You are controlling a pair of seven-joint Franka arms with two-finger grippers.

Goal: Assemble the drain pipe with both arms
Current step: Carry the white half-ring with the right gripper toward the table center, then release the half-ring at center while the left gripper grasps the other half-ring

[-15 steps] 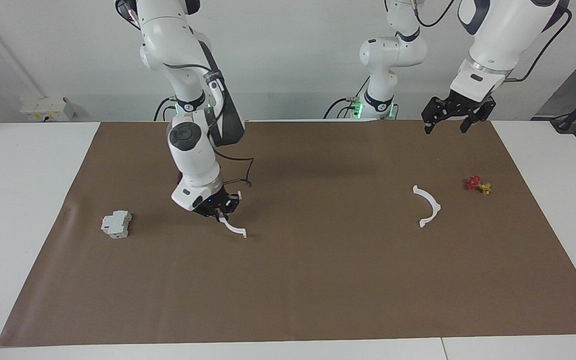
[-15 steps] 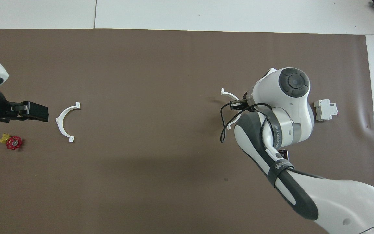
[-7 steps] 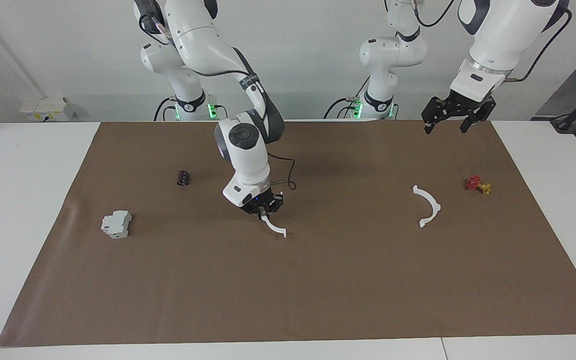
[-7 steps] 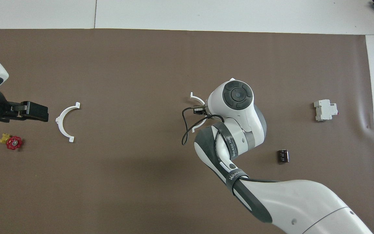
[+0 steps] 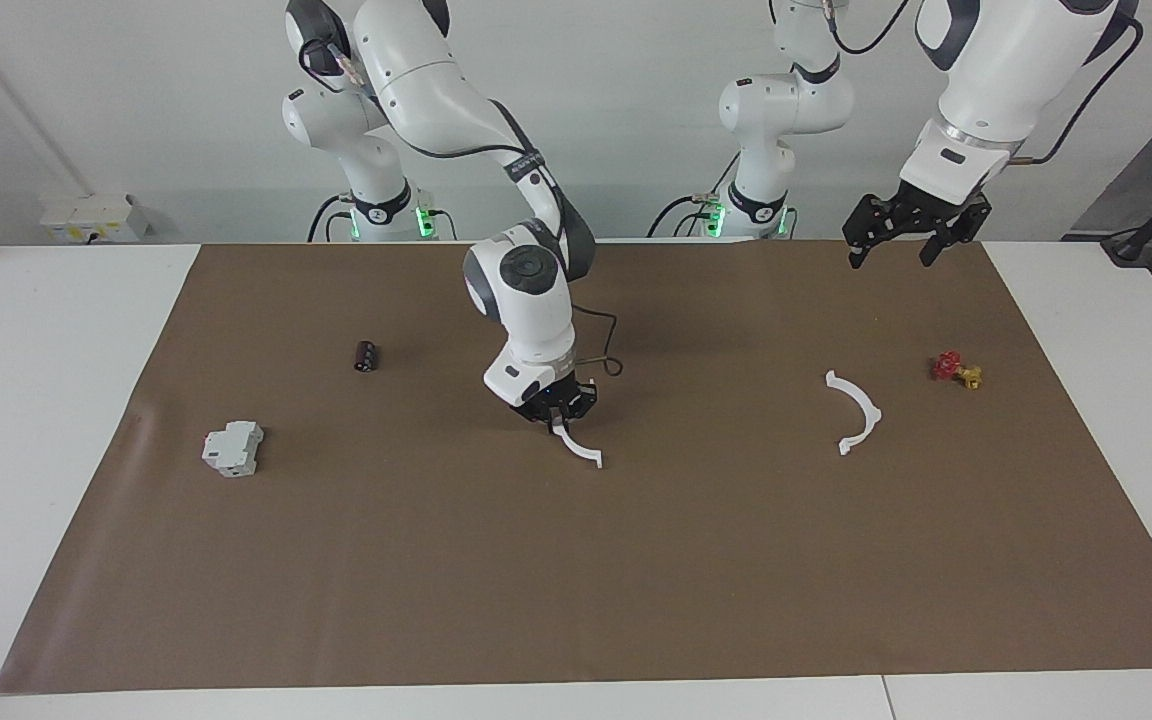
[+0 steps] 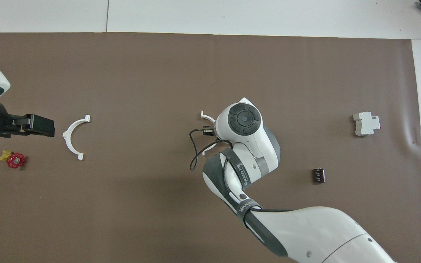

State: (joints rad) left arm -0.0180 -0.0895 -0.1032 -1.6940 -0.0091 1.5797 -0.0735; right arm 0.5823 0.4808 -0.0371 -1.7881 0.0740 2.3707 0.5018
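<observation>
One white half-ring arc hung from the right gripper, pinched near its middle by the closed fingertips, its lower tab at or just above the brown mat near the table's middle; I could not tell whether it touched. From overhead only the arc's far tab and a sliver near the cable showed, the rest covered by the arm's wrist. The second half-ring arc lay flat on the mat toward the left arm's end of the table, well apart from the first, its open side turned toward the held piece.

The right arm reached out from its base, bent sharply at the elbow and pointed its wrist steeply down, a black cable looping beside the gripper. The left arm waited, raised over its own end of the mat; its left gripper hung in the air with fingers spread wide, holding nothing. In the overhead view that arm was cut off at the frame's edge.

A small red-and-yellow piece sat beside the lying arc. Toward the right arm's end lay a grey-white boxy block and a small dark cylinder, too small to identify.
</observation>
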